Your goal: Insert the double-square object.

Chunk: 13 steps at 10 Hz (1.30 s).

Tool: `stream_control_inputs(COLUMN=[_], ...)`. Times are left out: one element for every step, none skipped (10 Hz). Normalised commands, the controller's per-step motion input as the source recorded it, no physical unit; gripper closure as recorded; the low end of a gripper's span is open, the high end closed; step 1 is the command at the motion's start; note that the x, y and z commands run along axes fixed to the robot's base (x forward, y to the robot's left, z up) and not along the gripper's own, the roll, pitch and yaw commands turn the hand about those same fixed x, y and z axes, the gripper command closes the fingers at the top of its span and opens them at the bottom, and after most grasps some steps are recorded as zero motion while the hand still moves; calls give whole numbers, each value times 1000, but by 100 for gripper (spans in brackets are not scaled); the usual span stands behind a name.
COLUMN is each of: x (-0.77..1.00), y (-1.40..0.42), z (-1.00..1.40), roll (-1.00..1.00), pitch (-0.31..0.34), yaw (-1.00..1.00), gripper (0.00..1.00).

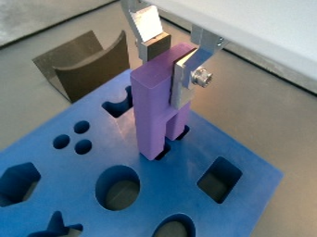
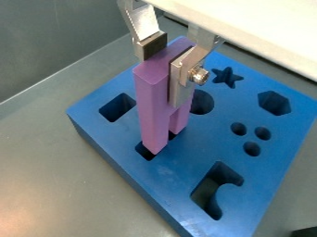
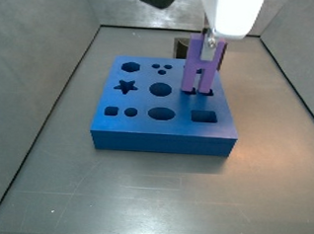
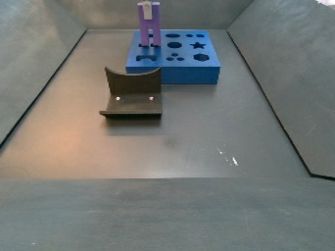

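Grey bench [image 4: 197, 147], walls well clear all round. My end effector [image 2: 171, 57] clamps the double-square object [image 2: 161, 97] upright, foot just above the holes near the blue block's [image 3: 140, 123] edge; holder [image 4: 132, 96] apart at 7 o'clock.

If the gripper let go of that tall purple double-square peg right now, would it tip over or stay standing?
Probably tip over: the tall purple double-square peg looks upright with its lower end not yet in the holes of the blue block with shaped holes. It looks rigid, keeping straight edges between the gripper fingers. Freestanding, its slim, tall shape would likely tip easily.
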Motion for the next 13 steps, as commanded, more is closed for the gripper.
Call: stream_control_inputs(x=[89, 114, 109, 117, 97, 0, 0, 0, 0, 26, 49, 37, 23], y=[-111, -83, -23, 0, 0, 0, 0, 0, 0, 0, 14, 20, 17], z=[-240, -234, -306, -346, -329, -300, -297, -334, -363, -394, -431, -451, -454], roll=[-30, -30, 0, 0, 9, 11, 4, 1, 46, 66, 86, 119, 143], pitch=[1, 13, 26, 49, 59, 50, 47, 34, 51, 57, 74, 81, 90], yaw=[0, 0, 0, 0, 0, 0, 0, 0, 37, 91, 63, 43, 14], gripper=[100, 100, 100, 100, 100, 100, 100, 100, 100, 100, 100, 100, 100])
